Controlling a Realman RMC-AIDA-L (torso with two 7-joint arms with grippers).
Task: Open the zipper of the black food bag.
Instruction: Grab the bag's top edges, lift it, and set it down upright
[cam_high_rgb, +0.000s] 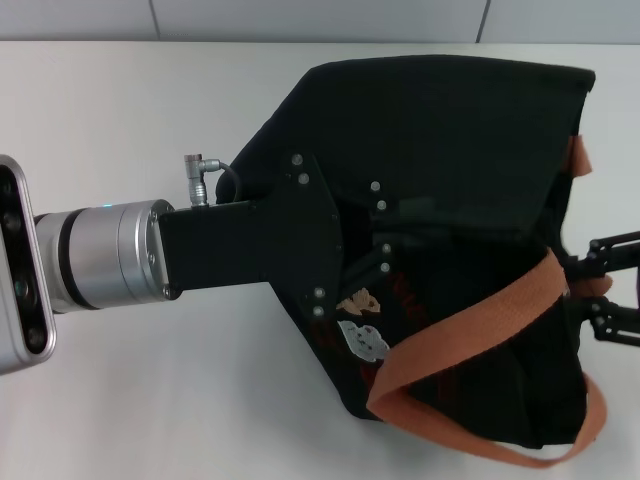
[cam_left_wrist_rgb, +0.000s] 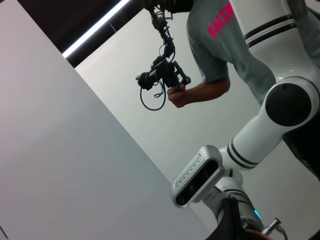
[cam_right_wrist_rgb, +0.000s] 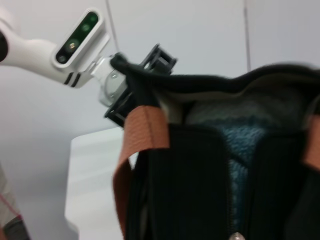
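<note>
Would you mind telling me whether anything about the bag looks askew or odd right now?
Yes: the bag lies tipped on its side on the table, sagging. The left hand reaches onto it; one handle trails loosely across it. No damage or spill is visible.

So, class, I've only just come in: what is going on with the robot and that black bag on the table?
A two-armed robot is working on a black bag with orange-brown handles lying on a white table. The left pincer reaches in from the left and grips the bag's fabric. The right pincer is at the bag's right end. In the right wrist view the bag's top gapes and a small silver zipper pull shows low down.
</note>
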